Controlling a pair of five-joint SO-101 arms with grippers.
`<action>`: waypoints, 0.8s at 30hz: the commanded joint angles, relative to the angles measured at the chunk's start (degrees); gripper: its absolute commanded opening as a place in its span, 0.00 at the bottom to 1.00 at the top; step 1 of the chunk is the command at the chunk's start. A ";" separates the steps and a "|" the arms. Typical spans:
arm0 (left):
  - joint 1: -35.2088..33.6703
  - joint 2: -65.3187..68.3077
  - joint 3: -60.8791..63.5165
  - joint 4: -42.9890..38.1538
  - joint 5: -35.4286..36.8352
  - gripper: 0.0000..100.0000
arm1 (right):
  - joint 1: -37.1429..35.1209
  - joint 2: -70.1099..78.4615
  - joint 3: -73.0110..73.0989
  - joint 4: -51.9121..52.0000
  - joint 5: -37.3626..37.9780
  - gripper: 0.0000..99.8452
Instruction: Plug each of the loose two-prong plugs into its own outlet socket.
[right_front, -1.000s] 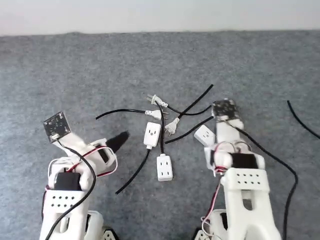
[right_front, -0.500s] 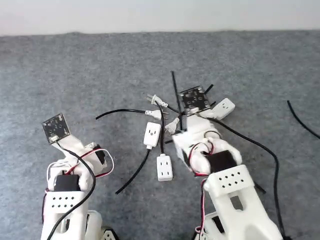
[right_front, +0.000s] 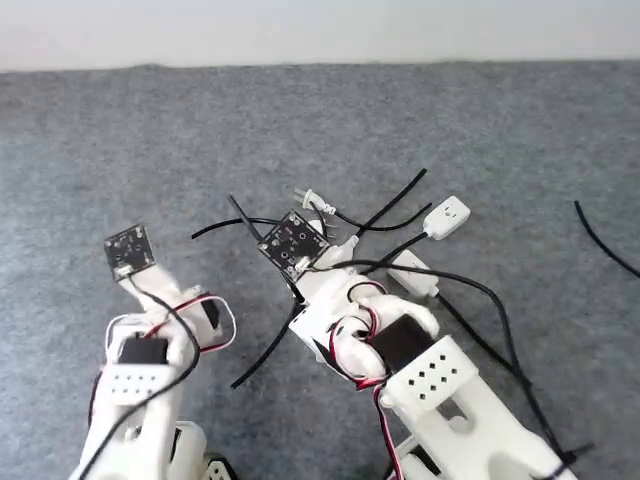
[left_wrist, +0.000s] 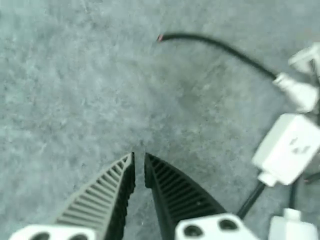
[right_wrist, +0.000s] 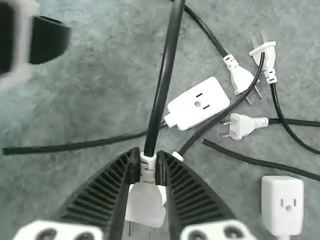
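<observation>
— On the bench (right_wrist: 100, 90) ahead of the right gripper (right_wrist: 146, 152), what is counted?
— Three loose plugs (right_wrist: 241, 75) (right_wrist: 265, 52) (right_wrist: 246, 125), three sockets (right_wrist: 197, 106) (right_wrist: 282, 202). A fourth plug (right_wrist: 145, 200) is pinched at its body by the right gripper. Over bare bench, the left gripper (left_wrist: 139, 157) is closed to a slit, nothing held.

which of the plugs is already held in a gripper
The white plug clamped in the right gripper, its black cord leading away from it. The other three plugs lie loose on the carpet near a white outlet socket.
</observation>
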 joint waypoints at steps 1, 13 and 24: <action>-0.26 13.98 -9.36 -1.32 -2.11 0.03 | -0.57 -1.54 -6.77 4.88 3.96 0.01; 4.75 33.67 -23.87 6.24 -12.04 0.03 | -2.77 -18.68 -7.65 10.42 5.01 0.01; 9.58 33.41 -28.35 6.68 -41.14 0.03 | -6.73 -18.95 -0.26 8.75 7.21 0.01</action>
